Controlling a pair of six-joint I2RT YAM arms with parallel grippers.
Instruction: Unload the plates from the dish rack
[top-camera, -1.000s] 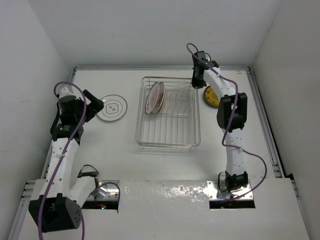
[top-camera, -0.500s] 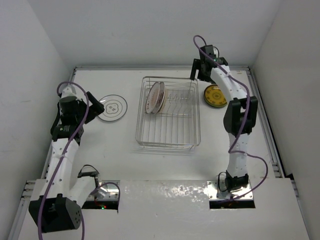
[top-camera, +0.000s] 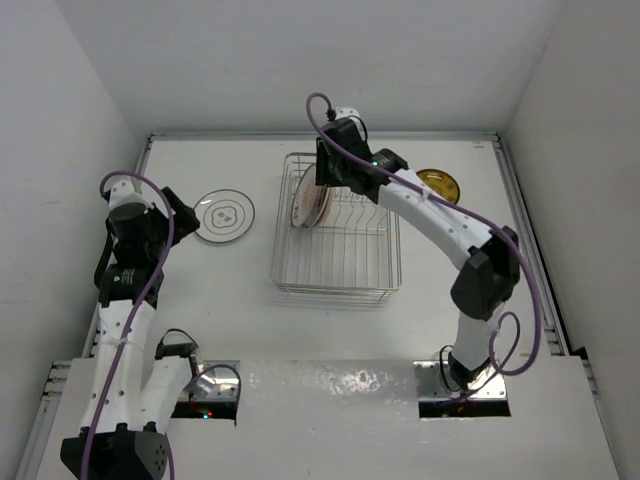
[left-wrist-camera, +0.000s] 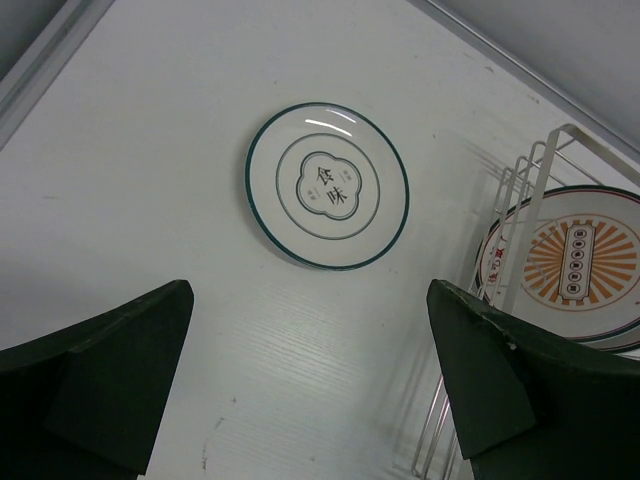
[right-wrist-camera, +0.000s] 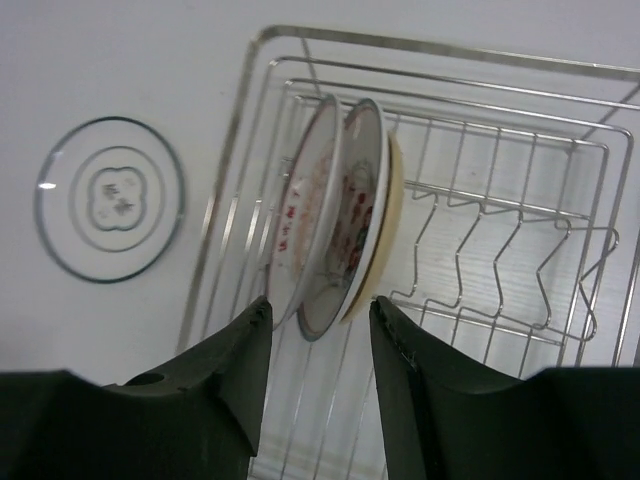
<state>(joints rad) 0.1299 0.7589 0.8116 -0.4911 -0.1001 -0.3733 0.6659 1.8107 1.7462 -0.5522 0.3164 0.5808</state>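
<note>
The dish rack (top-camera: 338, 250) is a silver wire basket in the middle of the table. Three plates (top-camera: 309, 195) stand on edge at its back left: a white red-patterned plate (right-wrist-camera: 305, 225), a second patterned plate (right-wrist-camera: 352, 215) and a cream plate (right-wrist-camera: 388, 205) behind them. My right gripper (right-wrist-camera: 320, 310) hangs partly open just above these plates (right-wrist-camera: 330, 250), nothing between its fingers. A white plate with grey rings (top-camera: 223, 215) lies flat left of the rack, and a yellow plate (top-camera: 440, 183) lies flat to its right. My left gripper (left-wrist-camera: 310, 300) is wide open and empty near the ringed plate (left-wrist-camera: 327, 186).
Raised rails run along the table's left, back and right edges (top-camera: 520, 200). The rack's front rows of divider prongs (right-wrist-camera: 500, 260) hold nothing. In the left wrist view the rack's corner wire (left-wrist-camera: 520, 230) stands in front of a sunburst plate (left-wrist-camera: 580, 262).
My right arm has swung left from the yellow plate, which stays flat on the table, to above the plates in the rack. Its jaws opened, then narrowed. The left arm drew back slightly.
</note>
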